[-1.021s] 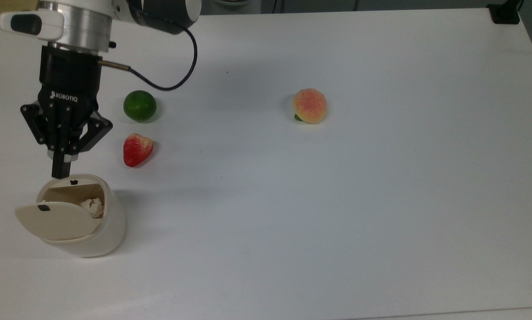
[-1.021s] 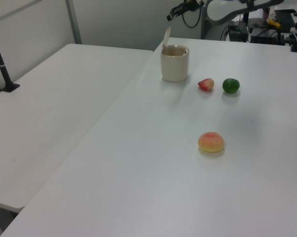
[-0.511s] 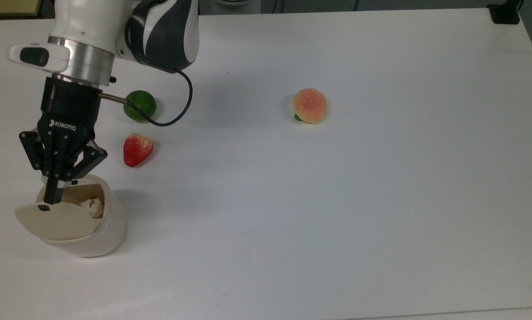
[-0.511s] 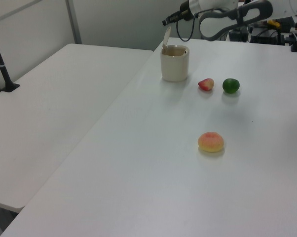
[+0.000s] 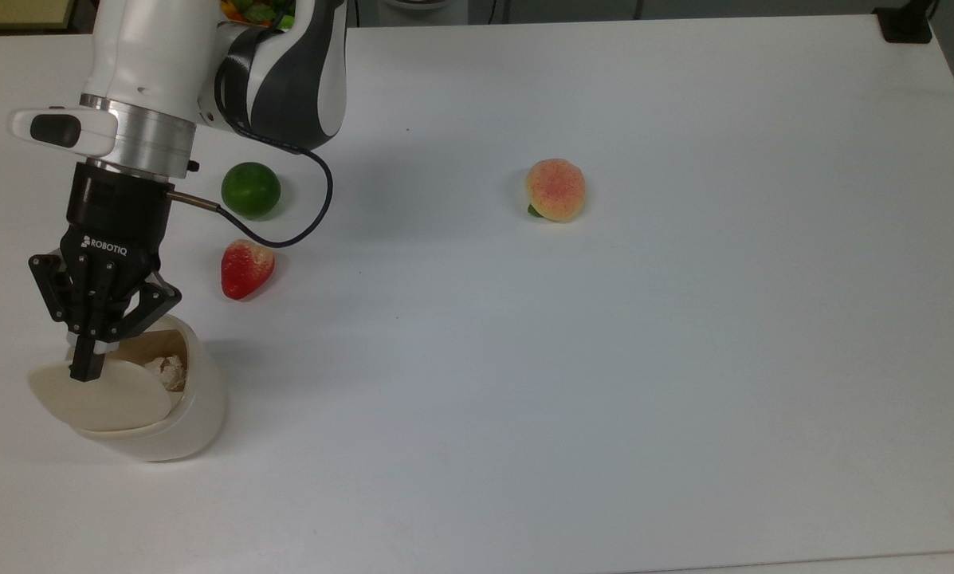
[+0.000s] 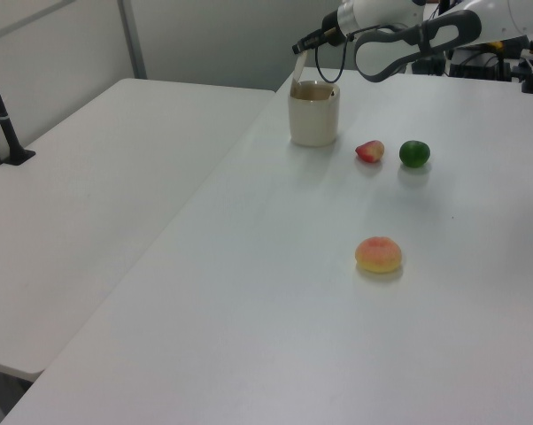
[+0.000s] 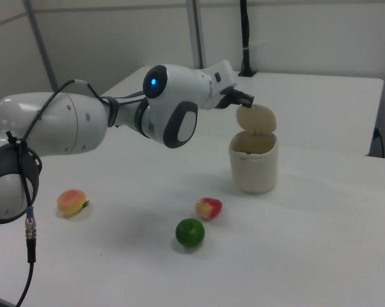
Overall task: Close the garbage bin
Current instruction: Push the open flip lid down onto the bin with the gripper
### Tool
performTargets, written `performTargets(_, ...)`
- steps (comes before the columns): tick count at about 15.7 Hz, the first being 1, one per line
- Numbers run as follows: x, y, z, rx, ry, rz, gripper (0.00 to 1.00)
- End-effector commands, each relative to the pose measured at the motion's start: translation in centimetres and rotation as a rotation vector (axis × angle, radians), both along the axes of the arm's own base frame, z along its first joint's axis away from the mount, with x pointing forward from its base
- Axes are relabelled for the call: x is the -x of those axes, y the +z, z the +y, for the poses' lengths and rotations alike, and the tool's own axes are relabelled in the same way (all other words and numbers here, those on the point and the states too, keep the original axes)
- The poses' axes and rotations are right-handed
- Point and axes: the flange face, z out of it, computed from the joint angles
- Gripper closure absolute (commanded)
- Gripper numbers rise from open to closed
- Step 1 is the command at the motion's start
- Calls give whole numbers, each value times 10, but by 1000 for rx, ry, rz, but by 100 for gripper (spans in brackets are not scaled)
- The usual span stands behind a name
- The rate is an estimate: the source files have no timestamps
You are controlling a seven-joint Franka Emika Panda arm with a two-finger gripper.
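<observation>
The cream-white garbage bin [image 5: 182, 418] [image 6: 313, 115] [image 7: 253, 163] stands at the top view's lower left with its hinged lid [image 5: 98, 396] [image 7: 256, 118] raised upright. Crumpled paper [image 5: 166, 371] lies inside. My gripper [image 5: 88, 368] [image 7: 247, 101] has its fingers shut together, and their tips touch the upper edge of the raised lid. In the left view the gripper [image 6: 297, 48] meets the top of the thin lid [image 6: 298, 67] above the bin's far left rim.
A red strawberry [image 5: 245, 269] and a green lime [image 5: 250, 190] lie just beyond the bin in the top view. A peach [image 5: 555, 189] sits mid-table. The arm's black cable [image 5: 301, 215] loops near the lime. A second white table [image 6: 98, 177] adjoins on the left view's left.
The gripper has come down from beyond the bin's rim onto the raised lid, now covering its black mark. The lid has tipped slightly. The fruits have not moved.
</observation>
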Motion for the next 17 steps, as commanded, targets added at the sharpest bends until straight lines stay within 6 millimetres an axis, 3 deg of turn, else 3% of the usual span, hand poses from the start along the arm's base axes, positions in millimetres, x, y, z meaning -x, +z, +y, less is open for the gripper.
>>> performTargets(1, 6, 0, -8, -1, -15, -2, 98)
performTargets(8, 29, -11, -25, -18, -43, 53, 98)
performTargets(17, 60, -42, -21, -16, -22, 168, 98)
